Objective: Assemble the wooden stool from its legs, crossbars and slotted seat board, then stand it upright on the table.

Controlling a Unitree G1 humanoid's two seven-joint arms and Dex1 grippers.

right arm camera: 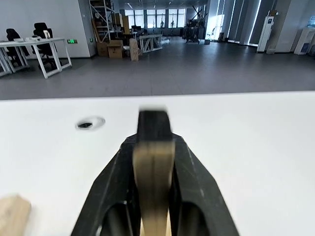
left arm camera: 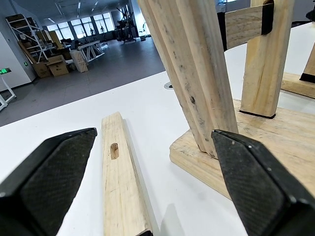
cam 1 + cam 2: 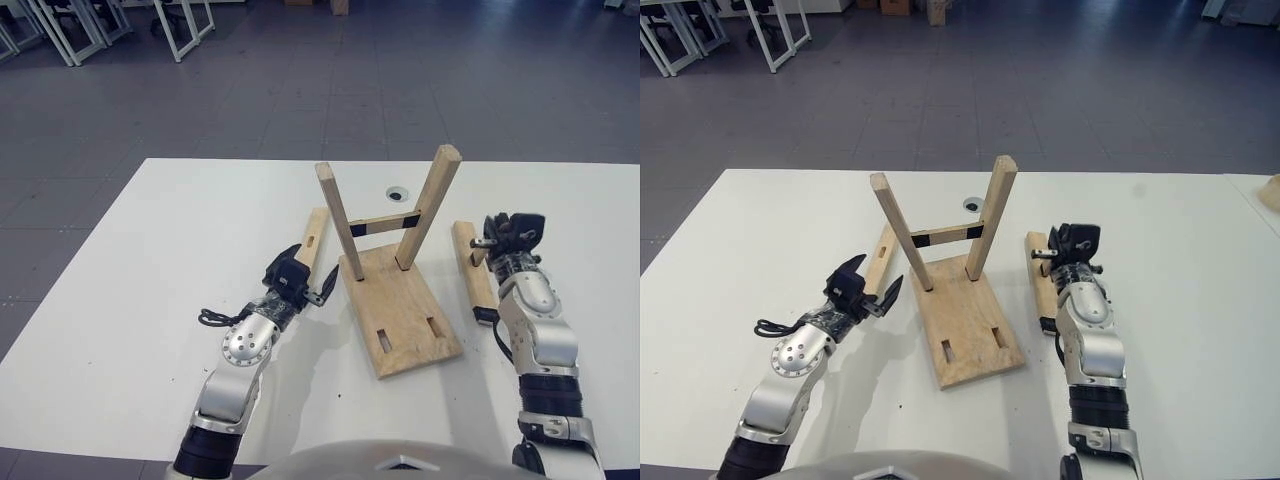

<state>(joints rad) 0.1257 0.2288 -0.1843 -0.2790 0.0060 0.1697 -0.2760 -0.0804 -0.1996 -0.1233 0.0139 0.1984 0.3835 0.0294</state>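
- The white table (image 3: 150,300) lies under both claws. It looks smooth, so we think wood could slide on it when pushed.
- The seat board (image 3: 405,315) lies flat between the two claws. If a claw pushes a new leg in at a slant, the board could skid or tip up.
- Two standing legs (image 3: 338,225) stick up from the board, near the left claw (image 3: 873,280). That claw is wide open and holds nothing. If it swings sideways, it could knock them loose.
- One loose leg (image 2: 118,182) lies flat just in front of the left claw, in line with its open gap. A grab near one end could let the other end droop.
- Another loose leg (image 3: 472,270) lies just beside the right claw (image 1: 154,142), on the board's side.
- The right claw is closed tight on a wooden bar (image 1: 153,172) with a black tip. We cannot tell which part it is. It could twist or slip in there.
- The crossbar (image 3: 382,225) joins the standing legs, between the two claws. A bump could pop it out.
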